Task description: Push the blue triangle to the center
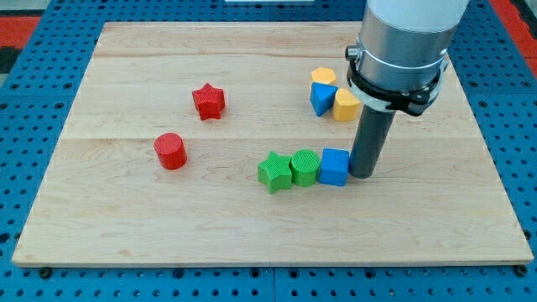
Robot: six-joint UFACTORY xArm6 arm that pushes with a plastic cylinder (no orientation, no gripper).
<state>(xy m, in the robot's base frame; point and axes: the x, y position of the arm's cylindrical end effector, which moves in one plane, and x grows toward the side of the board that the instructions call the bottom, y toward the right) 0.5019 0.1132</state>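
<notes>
Camera view shows a pale wooden board (252, 226) on a blue pegboard, with my tip (363, 174) planted just to the view's right of a blue cube (335, 166), touching it or nearly so. That cube heads a short row with a green cylinder (305, 168) and a green star (273, 171) running toward the view's left, each pressed against the next.

No claw exists on this arm; it ends in a plain rod, so nothing opens or closes, and contact is by pushing alone.

The blue triangle (321, 98) sits toward the view's top right, above the row and well apart from my tip. It is wedged between two yellow blocks: a yellow pentagon-like block (323, 76) touching it from above and a yellow heart-like block (346, 105) touching its right side. A red star (208, 101) and a red cylinder (170, 151) lie well off on the view's left.

The triangle looks like a small, rigid, light plastic piece that should slide easily on smooth wood, yet it will likely spin if struck off-centre or on a corner. I judge the best contact to be a flat face on its upper right side, driving it down and left toward the middle, though the yellow neighbours crowd that side and may come along.
</notes>
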